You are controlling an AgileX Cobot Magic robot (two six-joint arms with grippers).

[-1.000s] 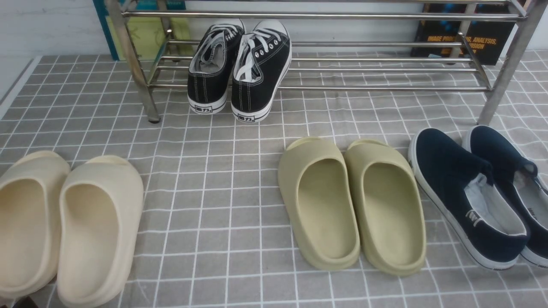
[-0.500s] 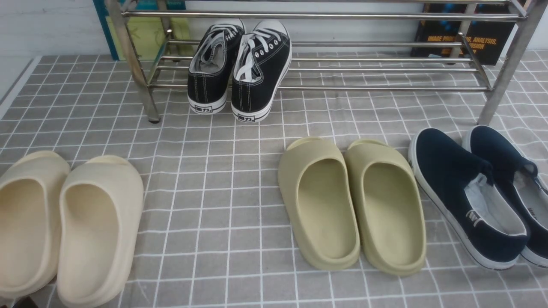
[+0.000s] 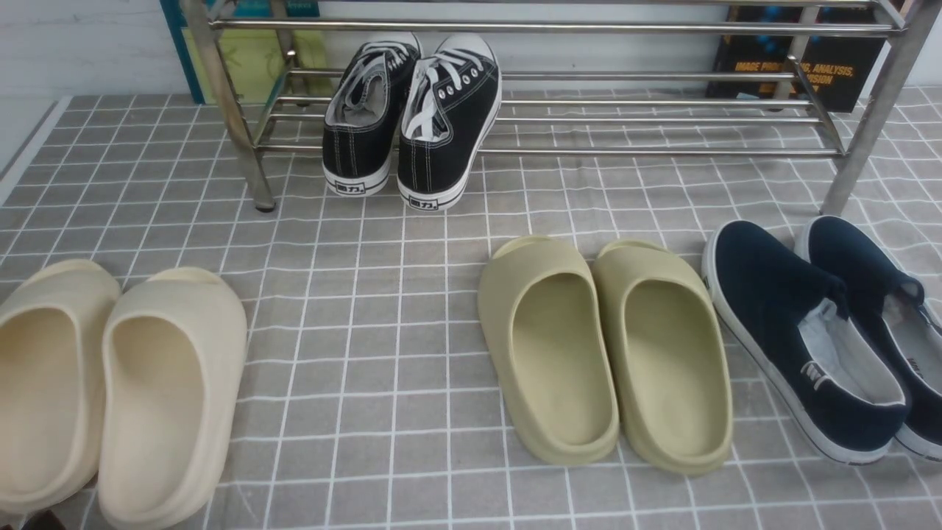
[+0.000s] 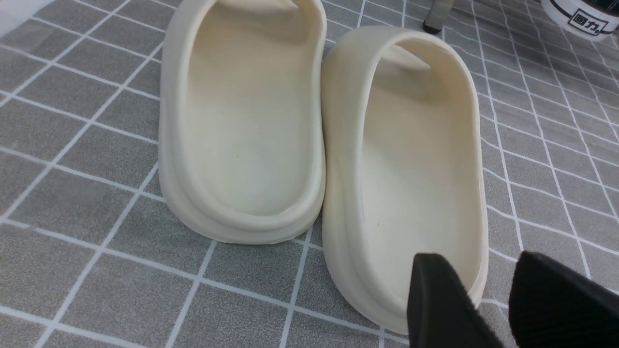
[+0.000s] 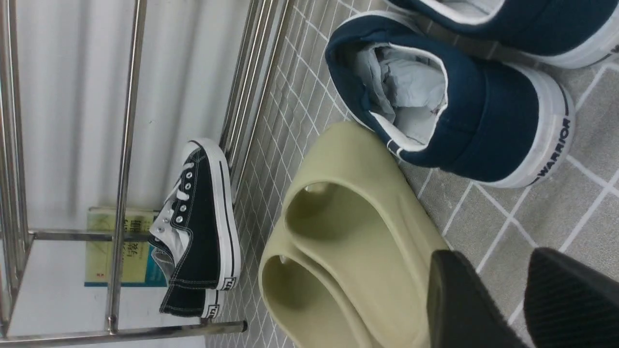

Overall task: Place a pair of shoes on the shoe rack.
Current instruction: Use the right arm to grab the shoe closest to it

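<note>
A: Where are the navy slip-ons [image 3: 791,309]?

B: On the surface [image 3: 368,331], near right, side by side with their toes toward the shoe rack [image 3: 559,27] at the far edge. Neither shoe is on it. The olive slides [image 3: 544,353] lie just beside them on the left.

A: And the arms?

B: Neither shows in the front view. In each wrist view the jaws stand spread with nothing between them. The left jaws hang over the heel of one of the cream slides [image 4: 242,121], and the right jaws hang over the near end of the olive pair, with a navy heel just ahead.

A: So which step is this?

B: I judge it the very start, the reach for the first shoe, with nothing gripped yet.

A: What does the next move call for?

B: The right arm looks the closer one. It likely has to clear the olive slide and close on the heel collar of the nearer navy shoe without dragging its neighbour. Then it lifts toward the lower shelf, to the right of the black lace-ups [image 3: 412,118]
</note>
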